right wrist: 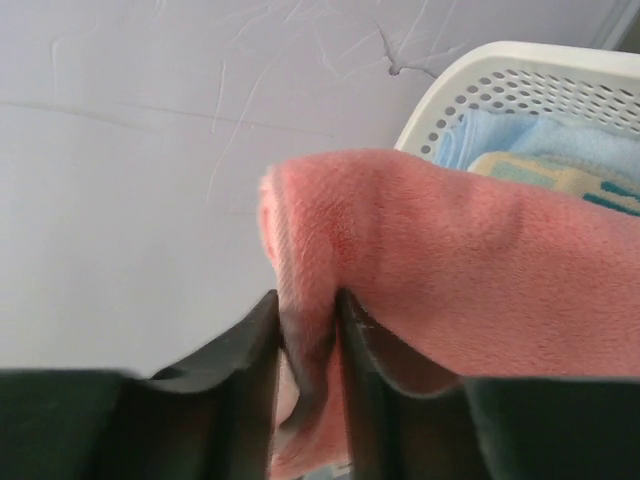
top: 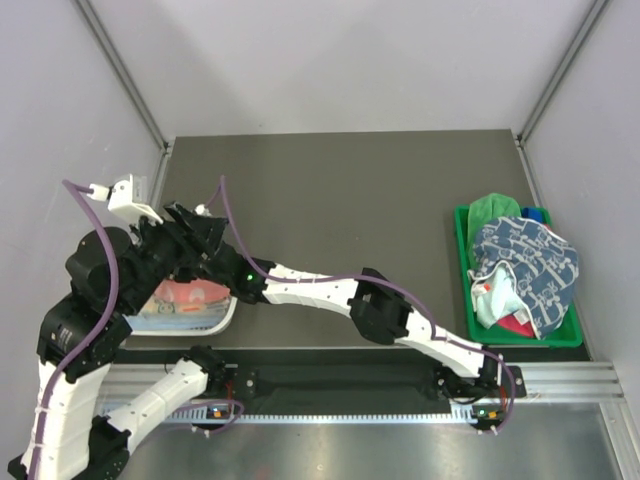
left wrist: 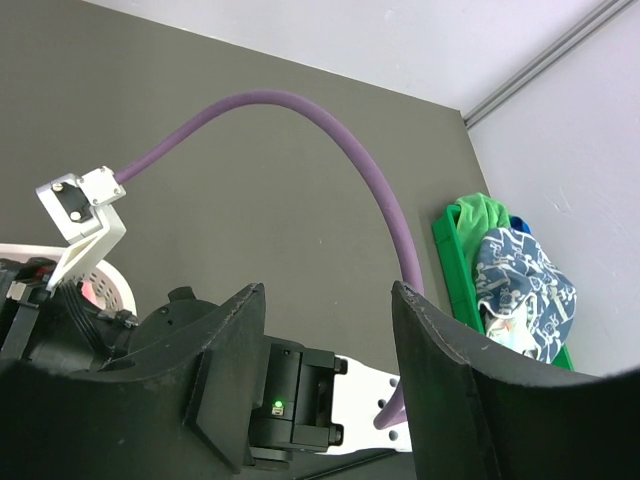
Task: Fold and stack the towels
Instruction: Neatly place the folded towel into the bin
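Progress looks partway, I'd say. The right tool (right wrist: 305, 310) is clamped on a pink towel (right wrist: 450, 260) fold just above the basket (right wrist: 520, 70) rim, with a blue towel (right wrist: 600, 140) already lying beneath it. Well apart from both tools sits the bin (top: 462, 260), heaped with a navy towel (top: 525, 260) and a green towel (top: 490, 208) — plenty left. The left tool (left wrist: 325, 290) hangs apart and empty — its arm crowds the basket.

Dark grey table (top: 340, 200) enclosed by plain pale walls (top: 340, 60); even light
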